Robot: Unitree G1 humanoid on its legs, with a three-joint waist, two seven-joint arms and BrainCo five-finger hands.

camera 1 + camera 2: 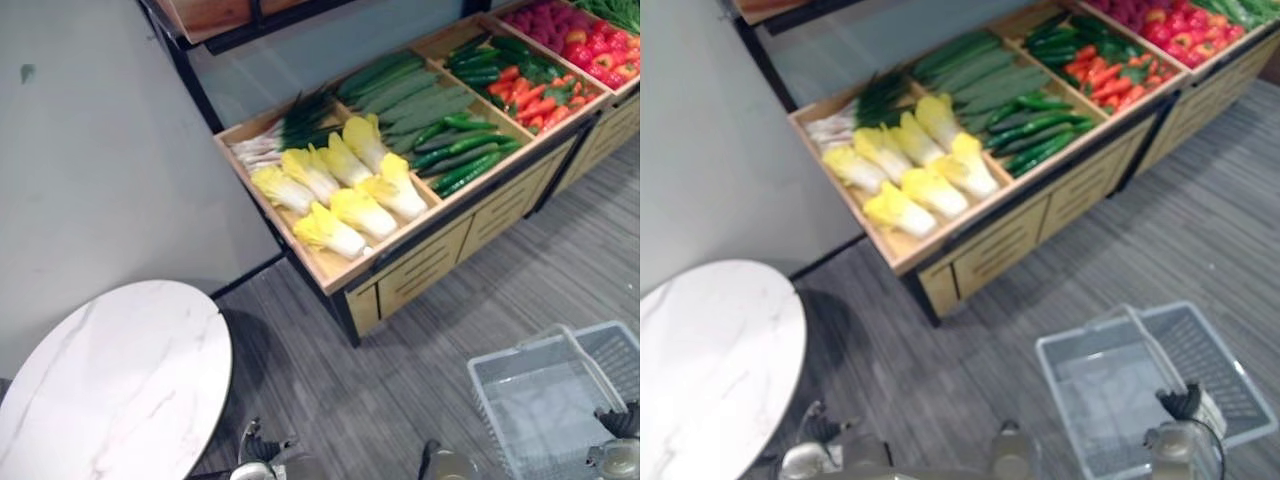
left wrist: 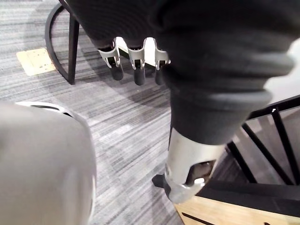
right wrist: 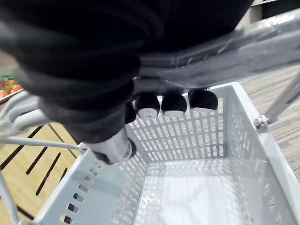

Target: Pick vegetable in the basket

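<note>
Right wrist view: right hand (image 3: 173,104) is curled round the handle (image 3: 225,58) of the white basket (image 3: 243,136). Left hand (image 2: 136,58) is held relaxed, fingers loose, above the floor (image 2: 117,122). Vegetables (image 1: 340,190) are laid in the wooden stand (image 1: 430,265), well apart from the basket.
</note>
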